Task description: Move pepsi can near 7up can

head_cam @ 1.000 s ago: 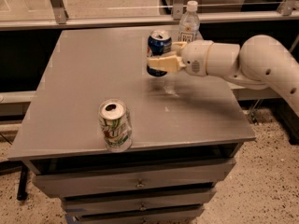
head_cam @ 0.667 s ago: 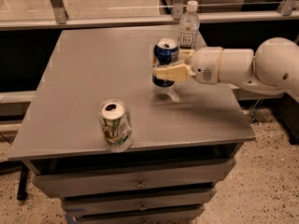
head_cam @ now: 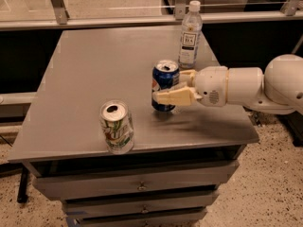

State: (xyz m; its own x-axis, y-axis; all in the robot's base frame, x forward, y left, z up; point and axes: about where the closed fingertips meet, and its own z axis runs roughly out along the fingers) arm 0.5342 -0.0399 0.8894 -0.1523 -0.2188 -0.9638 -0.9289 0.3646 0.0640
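Three things share the grey table [head_cam: 85, 79]: two cans and a bottle [head_cam: 190, 37]. The bottle is clear with a white cap and a pale label. It stands upright at the far right of the top, just behind and slightly right of the pepsi can [head_cam: 164, 78], close to it but apart.

The 7up can [head_cam: 117, 126] stands upright near the front edge, left of centre. It is white with green markings and a little red, and its silver top is open. It sits left of and nearer than the pepsi can, with a stretch of grey tabletop between them.

A white arm [head_cam: 246, 86] reaches in from the right, level with the tabletop. Its gripper [head_cam: 166, 88] is at the middle right of the table, and its cream fingers [head_cam: 174, 97] are clenched on the pepsi can, one across the near side and the other showing at the far right side.

The pepsi can is upright and dark blue, with part of a red and white logo showing on its left side and a silver top whose mouth is open. We cannot tell whether its base touches the table or hangs just above it.

Under the top we see a stack of drawers [head_cam: 142, 186]. A metal rail [head_cam: 118, 20] runs behind the table, and speckled floor [head_cam: 279, 188] lies at the lower right.
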